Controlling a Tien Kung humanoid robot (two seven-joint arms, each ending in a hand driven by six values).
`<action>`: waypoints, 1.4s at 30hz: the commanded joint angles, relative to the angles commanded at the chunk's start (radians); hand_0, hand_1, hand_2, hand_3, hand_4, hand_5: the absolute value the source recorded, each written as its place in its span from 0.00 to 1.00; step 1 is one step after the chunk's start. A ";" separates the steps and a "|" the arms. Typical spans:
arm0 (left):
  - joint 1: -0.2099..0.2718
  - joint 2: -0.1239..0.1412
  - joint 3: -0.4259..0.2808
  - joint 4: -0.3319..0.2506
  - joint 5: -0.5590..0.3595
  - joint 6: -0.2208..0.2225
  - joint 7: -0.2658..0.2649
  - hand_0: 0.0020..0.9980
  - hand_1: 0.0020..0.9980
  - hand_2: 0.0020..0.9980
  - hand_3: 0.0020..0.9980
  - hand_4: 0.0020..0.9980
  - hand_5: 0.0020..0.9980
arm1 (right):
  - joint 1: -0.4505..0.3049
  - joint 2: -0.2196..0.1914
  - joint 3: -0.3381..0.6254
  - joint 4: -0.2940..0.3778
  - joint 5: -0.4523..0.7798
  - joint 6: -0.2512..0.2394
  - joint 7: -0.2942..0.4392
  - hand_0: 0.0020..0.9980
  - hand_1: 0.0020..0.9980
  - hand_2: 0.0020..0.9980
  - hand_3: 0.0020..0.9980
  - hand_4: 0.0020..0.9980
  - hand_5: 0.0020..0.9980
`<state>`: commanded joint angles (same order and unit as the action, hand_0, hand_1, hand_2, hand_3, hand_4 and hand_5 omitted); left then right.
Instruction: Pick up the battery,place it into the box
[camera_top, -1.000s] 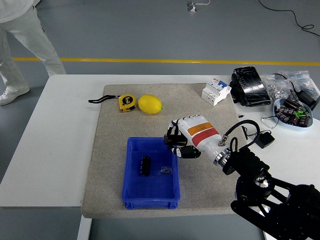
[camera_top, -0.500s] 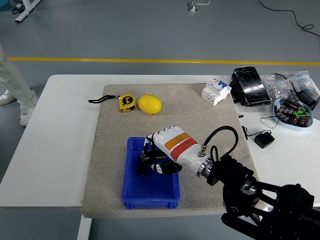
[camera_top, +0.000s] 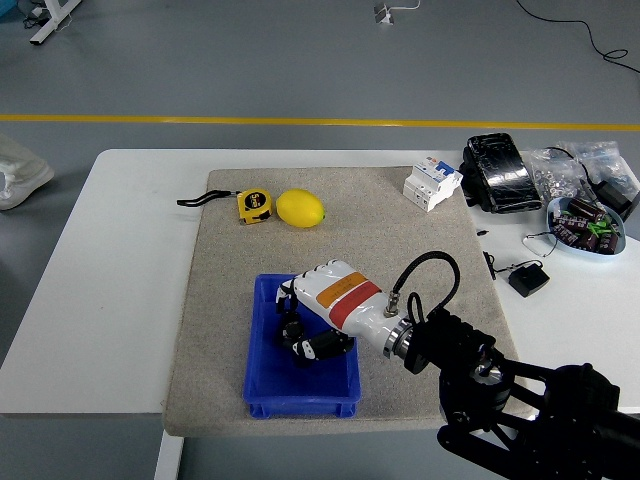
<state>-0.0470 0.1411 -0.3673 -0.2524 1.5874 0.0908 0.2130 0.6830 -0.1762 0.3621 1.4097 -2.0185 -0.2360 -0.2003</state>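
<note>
A: Blue box (camera_top: 262, 385) sits at the near edge of the grey mat (camera_top: 400, 230), left of the mat's middle. Right hand (camera_top: 318, 318) is reaching into it from the right, white shell with an orange and red band.

B: Fingers?

A: Curled down inside the box, dark fingertips (camera_top: 296, 338) bunched together over a dark object. Looks like the battery (camera_top: 288, 327), but the hand covers most of it. Can't tell whether they actually pinch it or just sit on top.

B: So battery location?

A: Inside the box, left-centre, under the fingers. Only a sliver is visible.

B: Left arm?

A: Out of view. Right arm's black body fills the near right corner of the table (camera_top: 110, 260) and is cut off by the picture's bottom edge.

B: Rest of the table?

A: Yellow tape measure (camera_top: 254, 204) and lemon (camera_top: 299, 208) side by side near the mat's far left corner. White circuit breaker (camera_top: 432, 183) at the mat's far right corner. Off the mat, far right edge: black wrapped pack (camera_top: 499, 170), clear bags, a bowl of small parts (camera_top: 583, 224). Small black adapter (camera_top: 527, 279) with a cable just off the mat's right edge.
</note>
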 joint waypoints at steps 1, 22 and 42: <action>0.000 0.000 -0.001 0.000 0.001 -0.001 0.000 0.72 0.66 0.73 0.68 0.71 0.68 | 0.001 0.001 -0.001 0.000 0.000 0.001 0.001 0.31 0.45 0.54 0.60 0.90 0.30; 0.004 -0.004 0.000 0.000 -0.004 -0.004 -0.004 0.72 0.66 0.73 0.68 0.71 0.67 | 0.007 -0.020 0.149 0.015 0.135 -0.108 0.038 0.40 0.51 0.64 0.59 0.90 0.32; 0.017 -0.015 0.024 -0.001 -0.013 0.012 0.016 0.72 0.68 0.74 0.68 0.71 0.68 | -0.178 -0.252 0.548 -0.008 0.973 0.032 0.428 0.85 0.85 0.89 0.94 1.00 0.97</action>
<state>-0.0298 0.1258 -0.3434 -0.2535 1.5745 0.1031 0.2285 0.5049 -0.4281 0.9096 1.4022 -1.0453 -0.2044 0.2278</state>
